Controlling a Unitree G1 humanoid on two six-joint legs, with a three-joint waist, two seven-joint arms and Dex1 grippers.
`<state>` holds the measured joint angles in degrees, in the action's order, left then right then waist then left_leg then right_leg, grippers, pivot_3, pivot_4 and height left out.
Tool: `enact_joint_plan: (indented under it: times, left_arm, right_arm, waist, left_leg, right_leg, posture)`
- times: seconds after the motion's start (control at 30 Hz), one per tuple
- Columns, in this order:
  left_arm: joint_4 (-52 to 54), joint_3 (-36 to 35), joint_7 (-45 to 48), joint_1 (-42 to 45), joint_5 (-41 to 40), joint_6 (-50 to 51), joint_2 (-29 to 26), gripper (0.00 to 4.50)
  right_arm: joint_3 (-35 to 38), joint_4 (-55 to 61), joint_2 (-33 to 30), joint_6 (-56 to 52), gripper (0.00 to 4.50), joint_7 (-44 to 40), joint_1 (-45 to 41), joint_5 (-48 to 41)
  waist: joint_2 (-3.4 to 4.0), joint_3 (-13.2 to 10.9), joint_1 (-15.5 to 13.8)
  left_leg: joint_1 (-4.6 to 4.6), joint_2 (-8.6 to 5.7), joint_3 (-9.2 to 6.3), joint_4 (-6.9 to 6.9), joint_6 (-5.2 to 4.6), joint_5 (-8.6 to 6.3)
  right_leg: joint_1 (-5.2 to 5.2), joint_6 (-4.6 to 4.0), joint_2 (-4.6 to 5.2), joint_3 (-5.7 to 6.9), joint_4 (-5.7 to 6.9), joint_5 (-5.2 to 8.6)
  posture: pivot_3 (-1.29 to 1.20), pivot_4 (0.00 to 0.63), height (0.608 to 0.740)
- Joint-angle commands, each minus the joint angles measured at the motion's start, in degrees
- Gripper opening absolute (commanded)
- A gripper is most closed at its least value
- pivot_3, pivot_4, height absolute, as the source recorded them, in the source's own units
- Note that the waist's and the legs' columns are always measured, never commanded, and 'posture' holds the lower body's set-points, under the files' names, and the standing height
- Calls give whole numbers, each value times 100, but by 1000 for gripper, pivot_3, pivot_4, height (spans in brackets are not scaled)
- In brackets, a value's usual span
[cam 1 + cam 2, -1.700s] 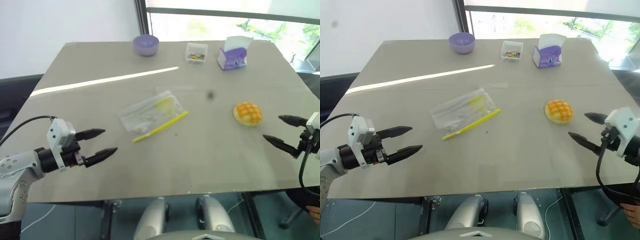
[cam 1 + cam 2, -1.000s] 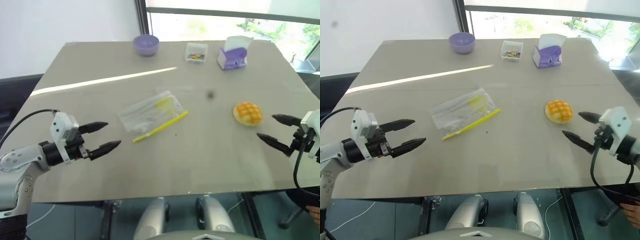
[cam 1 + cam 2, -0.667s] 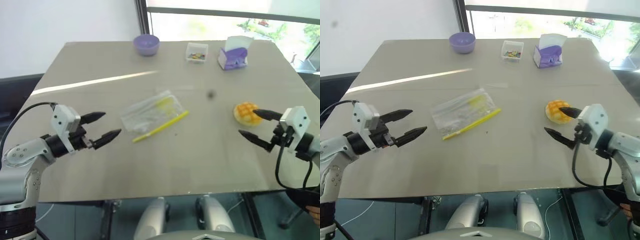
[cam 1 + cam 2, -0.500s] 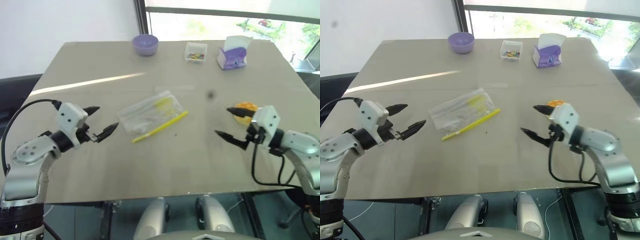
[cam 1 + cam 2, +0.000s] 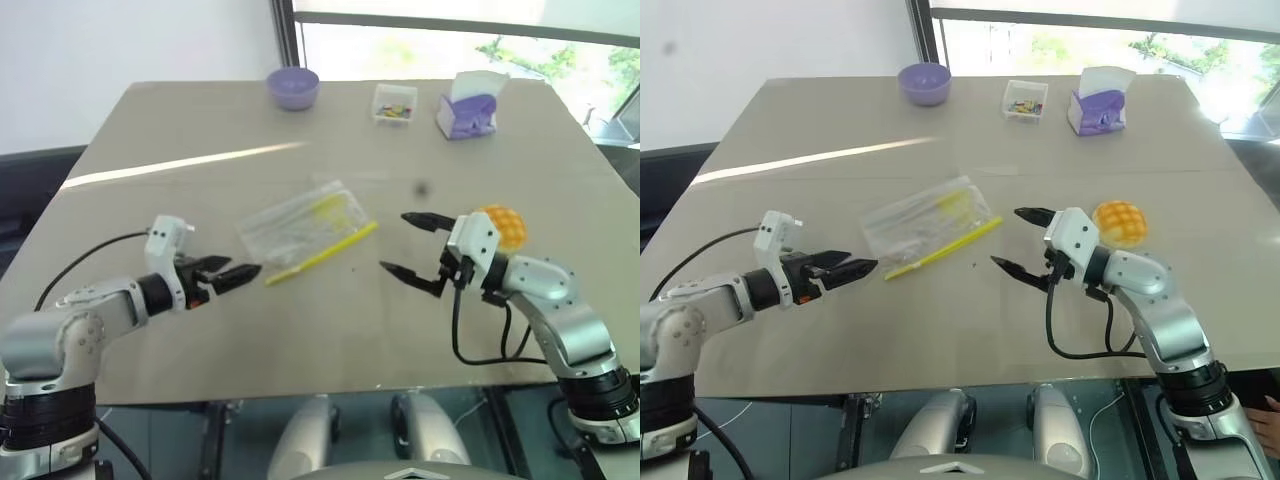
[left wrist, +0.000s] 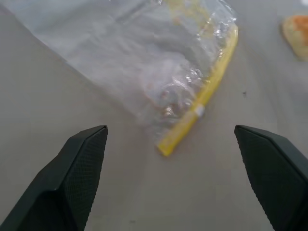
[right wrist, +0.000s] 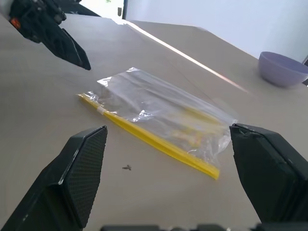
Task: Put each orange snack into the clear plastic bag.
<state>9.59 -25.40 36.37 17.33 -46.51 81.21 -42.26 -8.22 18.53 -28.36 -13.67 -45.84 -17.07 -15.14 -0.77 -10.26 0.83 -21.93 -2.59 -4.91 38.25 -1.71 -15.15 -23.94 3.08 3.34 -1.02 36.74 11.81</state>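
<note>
Both grippers — left gripper [image 5: 243, 272], right gripper [image 5: 404, 244], each wide and empty — have closed in on the flat clear crinkly yellow-strip bag [image 5: 300, 226]; round criss-crossed orange bun [image 5: 503, 226] untouched on the bench [image 5: 300, 330] — bag-opening looks next.

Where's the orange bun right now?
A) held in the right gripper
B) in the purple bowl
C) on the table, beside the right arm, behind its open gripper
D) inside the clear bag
C: the orange bun sits on the table beside the right arm, while the right gripper is open and empty, facing the clear plastic bag, which holds no bun.
</note>
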Motion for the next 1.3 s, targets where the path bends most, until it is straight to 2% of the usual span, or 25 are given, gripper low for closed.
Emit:
enact_joint_plan:
  times: [0.03,0.3,0.5,0.77,0.93,0.97,1.0,1.03,1.13,1.17,1.2,1.23,1.27,1.3]
  left_arm:
    - [-671,-467,-541,540,-541,1090,194,4467]
    - [-2423,-733,-2058,1162,-1209,1129,471,4467]
    - [-3434,-1062,-3023,1746,-1346,1129,930,4467]
    - [-4026,-1230,-3708,2342,-1483,1129,1418,4467]
    - [-4430,-1427,-3847,2658,-1162,1082,1747,4467]
    - [-4504,-1477,-3830,2679,-1114,1053,1806,3947]
    - [-4573,-1521,-3815,2691,-1066,1013,1854,3685]
    - [-4680,-1569,-3767,2705,-1038,990,1905,3234]
    - [-4909,-1653,-3702,2724,-887,876,2010,1736]
    - [-4951,-1710,-3710,2752,-854,853,2031,1371]
    - [-4989,-1759,-3720,2780,-821,822,2046,766]
    - [-5030,-1815,-3721,2816,-809,798,2059,598]
    - [-5054,-1872,-3726,2848,-805,783,2081,47]
    - [-5065,-1938,-3743,2886,-811,772,2110,47]
  right_arm:
    - [81,159,33,41,4322,154,13,41]
    - [141,228,37,165,4322,283,221,90]
    - [164,247,45,196,4322,355,255,106]
    - [172,366,72,150,4322,505,356,105]
    - [226,509,34,119,4322,587,492,82]
    - [248,537,24,115,4500,597,522,69]
    - [264,556,20,111,4500,606,542,60]
    - [278,569,18,110,4500,616,559,54]
    - [313,574,8,134,4500,632,588,53]
    - [333,571,1,147,4500,626,606,48]
    - [352,560,-5,162,4500,621,621,47]
    - [375,525,-6,190,4500,617,640,50]
    - [402,494,-13,219,4500,608,664,48]
    - [426,432,-20,279,4500,591,693,57]
  waist:
    - [0,0,7]
    - [0,2,1]
    - [3,10,-46]
    - [4,15,-133]
    - [2,17,-185]
    - [2,17,-186]
    - [2,17,-180]
    - [2,17,-174]
    - [1,17,-167]
    - [1,17,-166]
    - [2,17,-166]
    - [9,22,-169]
    - [15,26,-169]
    - [26,33,-169]
  left_leg:
    - [6,-1,2,0,2,1]
    - [9,0,2,-2,43,24]
    - [16,-13,-9,-1,40,24]
    - [19,-25,-20,2,67,42]
    - [15,-32,-26,2,68,43]
    - [14,-33,-26,2,68,43]
    - [14,-34,-25,2,68,43]
    - [14,-34,-24,2,68,43]
    - [14,-34,-24,2,68,43]
    - [14,-34,-24,1,68,43]
    - [14,-33,-24,1,68,43]
    - [15,-32,-24,1,68,43]
    - [16,-32,-24,0,68,43]
    - [17,-33,-24,0,68,43]
  right_leg:
    - [3,0,-1,-3,3,0]
    - [-1,-2,2,-12,8,-1]
    - [10,-2,16,-2,12,-1]
    - [18,-1,25,6,15,-2]
    - [18,-1,28,12,15,-1]
    - [19,-1,30,13,15,-1]
    - [19,-1,31,13,14,-1]
    - [19,0,32,11,14,-1]
    - [17,0,30,12,14,-1]
    - [18,0,30,12,14,-1]
    - [17,0,30,13,14,-1]
    - [18,0,30,12,14,-1]
    - [19,0,30,13,14,-1]
    - [20,1,30,13,14,0]
  posture:
    - [0,150,740]
    - [0,150,740]
    - [0,150,740]
    - [0,150,740]
    - [0,150,740]
    - [0,150,740]
    - [0,150,740]
    - [0,150,740]
    - [0,150,740]
    - [0,150,740]
    - [0,150,740]
    - [0,150,740]
    - [0,150,740]
    - [0,150,740]
